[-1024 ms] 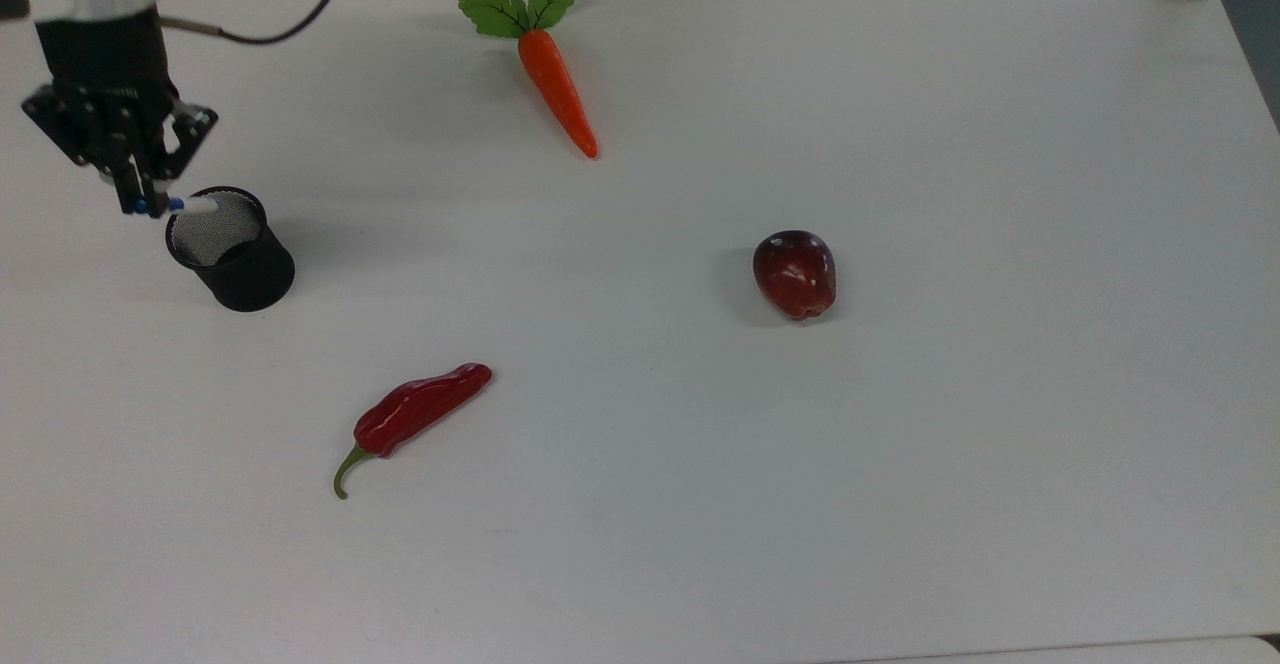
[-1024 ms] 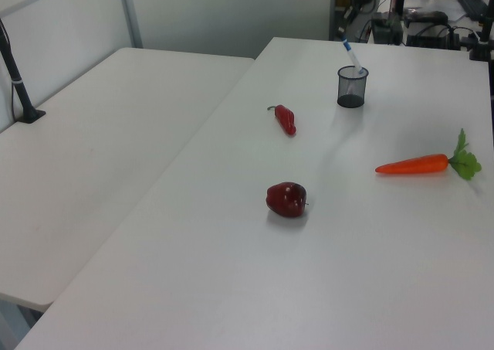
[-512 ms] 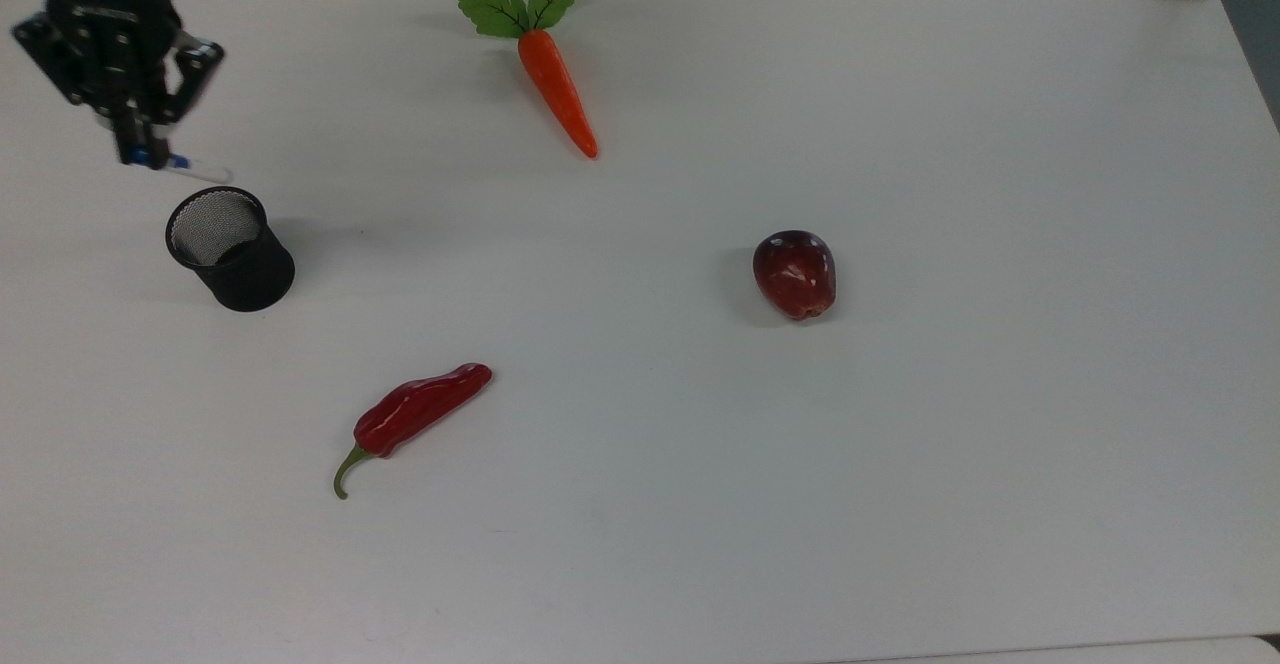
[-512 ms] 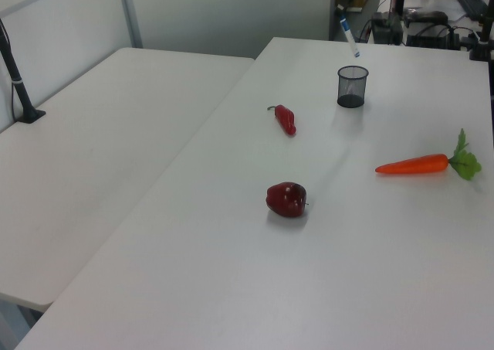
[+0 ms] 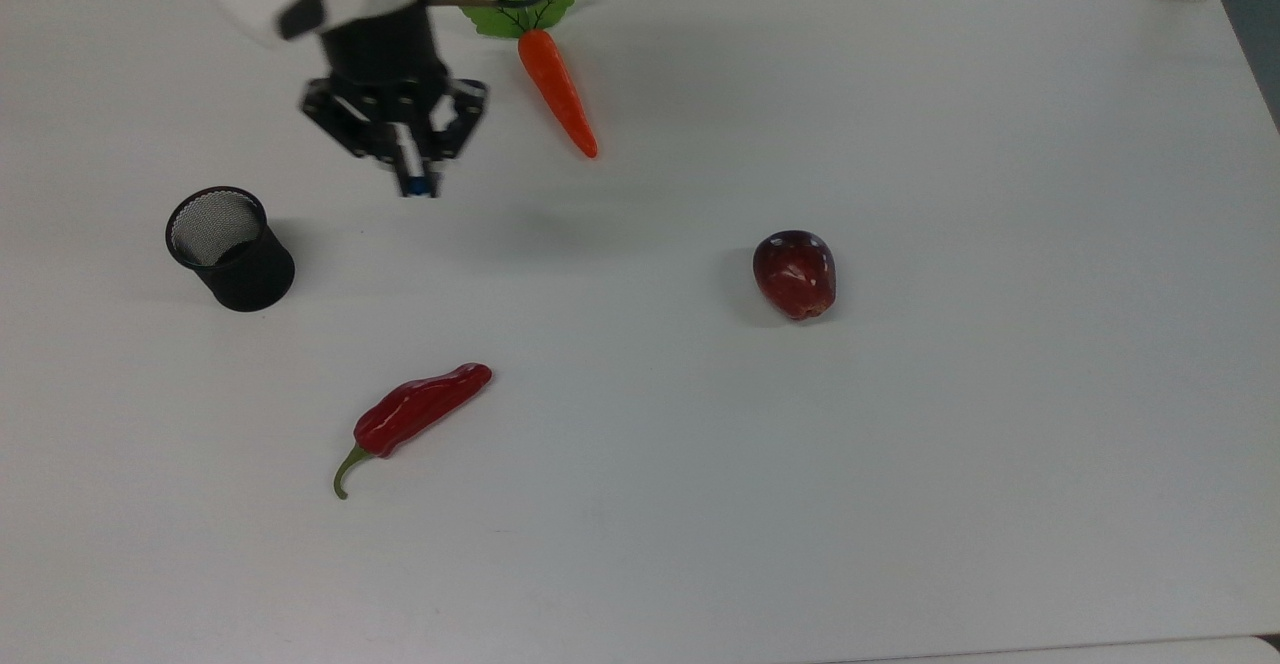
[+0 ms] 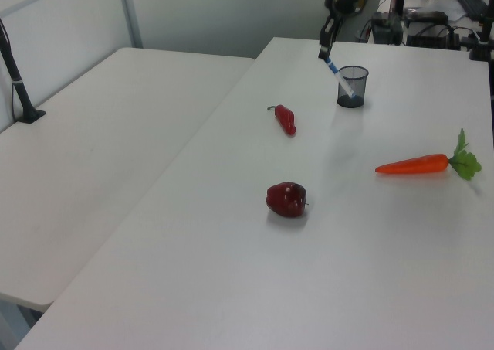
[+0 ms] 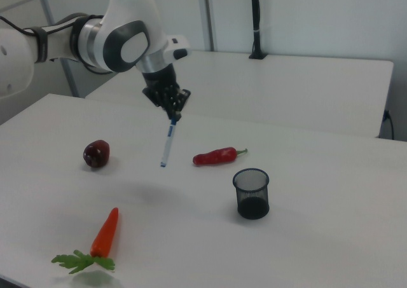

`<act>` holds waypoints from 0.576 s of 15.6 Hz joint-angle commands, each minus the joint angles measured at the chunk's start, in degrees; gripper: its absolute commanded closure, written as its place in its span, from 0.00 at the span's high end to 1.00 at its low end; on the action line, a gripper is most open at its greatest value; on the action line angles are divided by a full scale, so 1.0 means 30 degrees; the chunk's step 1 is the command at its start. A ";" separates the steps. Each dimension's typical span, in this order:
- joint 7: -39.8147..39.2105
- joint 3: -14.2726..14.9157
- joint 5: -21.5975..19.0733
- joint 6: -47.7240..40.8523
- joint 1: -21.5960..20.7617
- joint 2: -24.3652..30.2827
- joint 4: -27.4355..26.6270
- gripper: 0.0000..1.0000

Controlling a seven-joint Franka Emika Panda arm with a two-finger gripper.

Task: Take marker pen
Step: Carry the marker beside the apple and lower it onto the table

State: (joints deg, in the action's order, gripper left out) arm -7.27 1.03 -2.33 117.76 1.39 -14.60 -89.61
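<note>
Since half a second ago, my gripper (image 5: 417, 181) has swung away from above the black mesh pen cup (image 5: 230, 249) and now hangs over bare table between that cup and the toy carrot (image 5: 556, 89), as the top view shows it. My fingers are closed down on the blue-capped end of the marker pen (image 7: 168, 145), which I have clear of the cup and up in the air. In the right view it dangles almost straight below my fingers, its small blue tail end pointing at the table and touching nothing. I hold it by the top because that was the end standing out of the cup, and pinching there lets the barrel hang under its own weight.

In the left view the pen (image 6: 336, 70) appears across the cup's rim, but judging by the other two views that is only the line of sight; the cup stands upright, well apart from me.

Farther out, the red chilli pepper (image 5: 415, 412) lies nearer the top view's bottom edge, and the dark red apple (image 5: 795, 273) sits off toward the top view's right, both well clear of my path on the white table (image 5: 1000, 494).

I judge the taking itself to be done; what remains is keeping my pinch firm so the slim barrel does not slip or swing.
</note>
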 commanded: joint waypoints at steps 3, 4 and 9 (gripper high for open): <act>0.1218 0.0243 -0.0366 -0.0757 -0.2394 -0.0930 -0.0950 0.14; 0.1307 0.0243 -0.0337 -0.0815 -0.2513 -0.1252 -0.0950 0.14; 0.1455 0.0273 -0.0191 -0.0728 -0.3070 -0.2687 -0.0979 0.15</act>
State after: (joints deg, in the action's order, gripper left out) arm -3.58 0.97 -2.33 116.44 -6.11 -20.85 -92.53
